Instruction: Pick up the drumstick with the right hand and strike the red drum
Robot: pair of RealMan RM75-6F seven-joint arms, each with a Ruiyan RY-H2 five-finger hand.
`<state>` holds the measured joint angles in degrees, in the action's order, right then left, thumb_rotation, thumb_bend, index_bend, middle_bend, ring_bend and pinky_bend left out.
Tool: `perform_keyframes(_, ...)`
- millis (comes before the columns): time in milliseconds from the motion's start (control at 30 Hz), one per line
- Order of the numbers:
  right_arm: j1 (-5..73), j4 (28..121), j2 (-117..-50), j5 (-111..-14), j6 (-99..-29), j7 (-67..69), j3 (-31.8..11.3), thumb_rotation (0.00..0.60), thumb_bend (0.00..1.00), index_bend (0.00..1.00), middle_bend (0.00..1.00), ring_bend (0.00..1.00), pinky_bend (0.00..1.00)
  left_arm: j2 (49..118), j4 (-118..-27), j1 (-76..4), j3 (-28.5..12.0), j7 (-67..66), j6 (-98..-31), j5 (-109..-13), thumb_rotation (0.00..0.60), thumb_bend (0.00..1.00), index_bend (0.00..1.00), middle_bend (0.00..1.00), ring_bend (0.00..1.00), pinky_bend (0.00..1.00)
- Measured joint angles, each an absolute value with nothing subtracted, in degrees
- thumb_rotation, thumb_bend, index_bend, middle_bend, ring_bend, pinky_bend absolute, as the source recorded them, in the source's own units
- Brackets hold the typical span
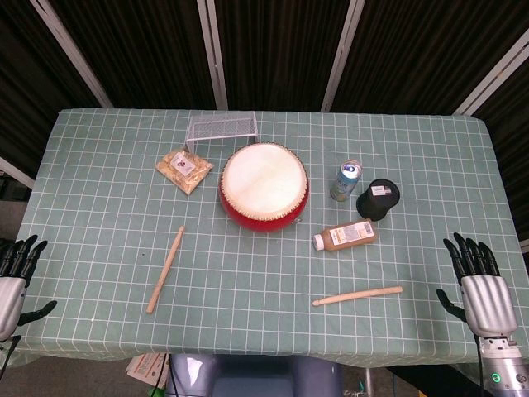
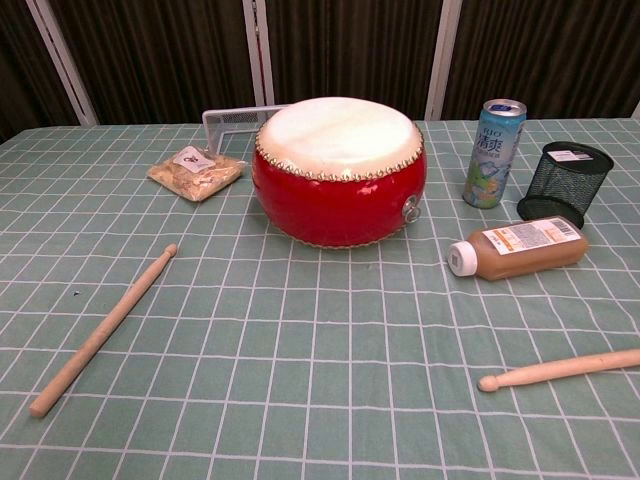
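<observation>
Left of the open right robot hand (image 1: 479, 285), drumstick (image 1: 357, 296), well apart

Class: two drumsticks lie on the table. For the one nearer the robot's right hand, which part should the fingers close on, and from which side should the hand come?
Probably the thick butt end of the right drumstick, which points toward the right hand. The stick lies flat with its tip facing the left, so come down from above, fingers across the shaft. That leaves the tip free to hit the drum.

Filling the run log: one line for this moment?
stage: pre-grasp | right hand: open, empty | right drumstick: on table | red drum: unstruck
</observation>
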<state>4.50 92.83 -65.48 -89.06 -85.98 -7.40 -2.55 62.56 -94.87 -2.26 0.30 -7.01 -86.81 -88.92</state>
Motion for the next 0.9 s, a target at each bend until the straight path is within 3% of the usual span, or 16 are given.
perform_keyframes(467,4.88,93.88,-65.11,-88.54,-84.54,-8.46,-2.32,0.6,0.31,0.0,0.0,0.02,0.09,62.54,-95.23,-2.42,0.11,-6.94,-86.32,-88.22,0.6,0.0,0.0,0.0,0.0,0.0)
perform_keyframes(500,4.96,94.02,-65.1,-88.44,-84.28,-8.56,-2.3,0.6,0.31,0.0,0.04,0.09,0.15,62.54,-95.22,-2.42,0.12,-6.92,-86.3,-88.21,0.6,0.0,0.0,0.0,0.0,0.0)
perform_keyframes(567,5.16,94.26,-65.09,-88.34,-83.88,-8.75,-2.3,0.6,0.31,0.02,0.24,0.34,0.38,62.52,-95.25,-2.4,0.13,-6.91,-86.25,-88.1,0.6,0.0,0.0,0.0,0.0,0.0)
perform_keyframes(633,5.45,94.26,-65.17,-88.33,-83.6,-9.47,-2.41,0.6,0.31,0.17,0.6,0.71,0.68,62.48,-95.39,-2.42,0.12,-6.82,-86.05,-87.88,0.6,0.0,0.0,0.0,0.0,0.0)
perform_keyframes(700,5.91,94.13,-65.39,-88.42,-83.05,-10.59,-2.47,0.6,0.31,0.31,0.78,0.88,0.81,62.45,-95.54,-2.52,0.14,-6.87,-85.8,-87.84,0.6,0.0,0.0,0.0,0.0,0.0)
perform_keyframes(800,6.57,94.14,-65.64,-88.24,-81.23,-11.61,-2.24,0.6,0.31,0.38,0.89,0.98,0.89,62.43,-95.67,-2.64,0.27,-7.22,-85.56,-87.98,0.6,0.0,0.0,0.0,0.0,0.0)
perform_keyframes(900,7.64,94.44,-66.08,-87.86,-78.19,-13.85,-1.77,0.6,0.31,0.41,0.93,1.0,0.91,62.43,-95.75,-2.64,0.37,-7.4,-85.54,-88.08,0.6,0.0,0.0,0.0,0.0,0.0)
